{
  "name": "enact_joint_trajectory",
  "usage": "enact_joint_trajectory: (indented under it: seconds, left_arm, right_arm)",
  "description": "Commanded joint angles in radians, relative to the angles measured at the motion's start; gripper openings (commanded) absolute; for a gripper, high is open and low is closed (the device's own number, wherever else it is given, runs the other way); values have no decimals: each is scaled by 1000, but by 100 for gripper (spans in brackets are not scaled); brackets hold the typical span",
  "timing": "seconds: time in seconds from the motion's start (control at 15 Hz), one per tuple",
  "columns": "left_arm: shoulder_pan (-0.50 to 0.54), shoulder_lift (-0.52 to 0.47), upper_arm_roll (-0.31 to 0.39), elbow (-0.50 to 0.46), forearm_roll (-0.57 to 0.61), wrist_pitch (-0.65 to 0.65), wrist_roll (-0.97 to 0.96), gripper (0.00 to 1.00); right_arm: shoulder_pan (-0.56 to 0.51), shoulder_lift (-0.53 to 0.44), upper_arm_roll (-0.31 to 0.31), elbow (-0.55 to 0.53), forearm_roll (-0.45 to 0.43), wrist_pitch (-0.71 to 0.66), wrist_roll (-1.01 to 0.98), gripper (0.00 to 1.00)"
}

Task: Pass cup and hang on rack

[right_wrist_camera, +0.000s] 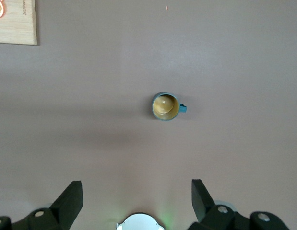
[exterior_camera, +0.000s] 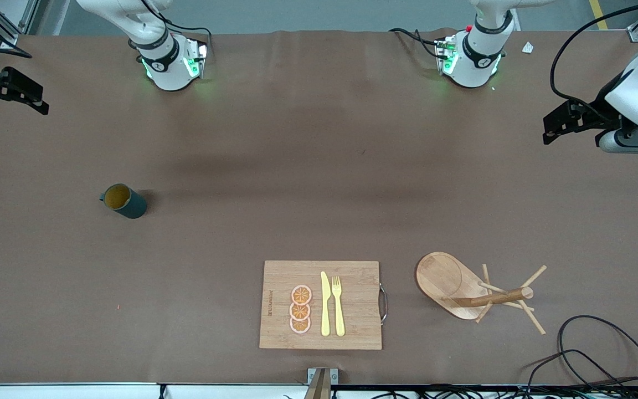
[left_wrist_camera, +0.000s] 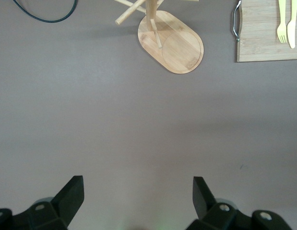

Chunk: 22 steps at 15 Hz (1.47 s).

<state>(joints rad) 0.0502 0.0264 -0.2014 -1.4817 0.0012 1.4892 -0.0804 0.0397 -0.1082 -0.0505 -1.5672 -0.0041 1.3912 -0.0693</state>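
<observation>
The dark teal cup point(exterior_camera: 124, 200) with a yellowish inside stands upright on the brown table toward the right arm's end; in the right wrist view the cup point(right_wrist_camera: 166, 106) sits well ahead of the fingers. My right gripper point(exterior_camera: 30, 95) hovers open and empty over the table edge at that end, and its own view shows the right gripper point(right_wrist_camera: 137, 194) wide apart. The wooden rack point(exterior_camera: 466, 288) stands toward the left arm's end, near the front camera. My left gripper point(exterior_camera: 552, 128) hangs open and empty over that end; the left gripper point(left_wrist_camera: 138, 191) points straight down at bare table.
A wooden cutting board point(exterior_camera: 322, 305) with a yellow knife point(exterior_camera: 325, 303), a fork point(exterior_camera: 338, 305) and orange slices point(exterior_camera: 301, 309) lies beside the rack, near the front edge. Black cables point(exterior_camera: 590, 354) loop at the corner by the rack. Both arm bases stand along the table's back edge.
</observation>
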Motion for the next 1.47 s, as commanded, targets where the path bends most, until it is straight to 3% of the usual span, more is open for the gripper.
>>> enact_joint_trajectory:
  seconds: [0.0,1.4]
  left_arm:
    - [2,-11,-10,8,23,-33,1,100]
    - [4,1,-7,17,23,-35,7,100]
  right_arm:
    - [6,-30,1,-31,-19,-4,5,100]
    - [6,-5,0,19,-20,6,37,100]
